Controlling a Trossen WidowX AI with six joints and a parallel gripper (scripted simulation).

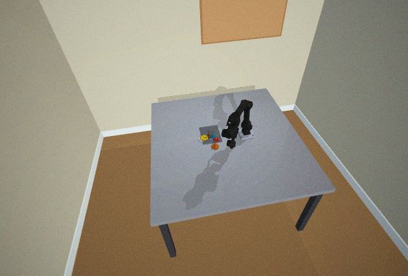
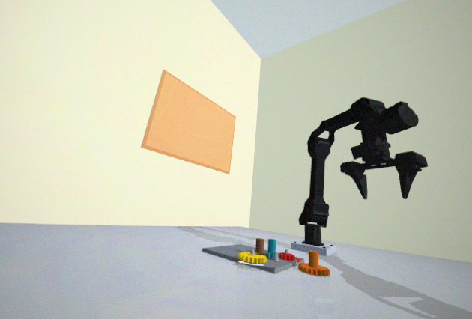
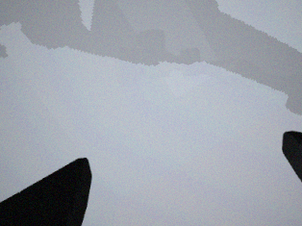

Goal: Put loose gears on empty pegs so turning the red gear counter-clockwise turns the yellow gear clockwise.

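Note:
The grey board [image 1: 208, 128] [image 2: 222, 251] carries the yellow gear [image 1: 204, 137] [image 2: 252, 257] and the red gear [image 1: 216, 139] [image 2: 287, 256]. Between them stand a brown gear's handle [image 1: 209, 134] [image 2: 260, 245] and a teal gear's handle [image 1: 213, 136] [image 2: 272, 246], both upright on the board. Their discs are mostly hidden, so their seating and meshing cannot be told. A bare grey peg [image 2: 276, 255] shows in front of them. An orange gear [image 1: 214, 146] [image 2: 313, 269] stands on the table beside the board, handle up. My gripper [image 2: 385, 198] [image 3: 188, 155] is open and empty, high above the table and away from the board.
The arm's pale base [image 1: 246, 136] [image 2: 313, 248] stands on the table [image 1: 258, 167] [image 2: 98, 275] near the board. The arm's shadow [image 1: 204, 181] falls across the table. The wrist view shows only table, shadow and fingertips.

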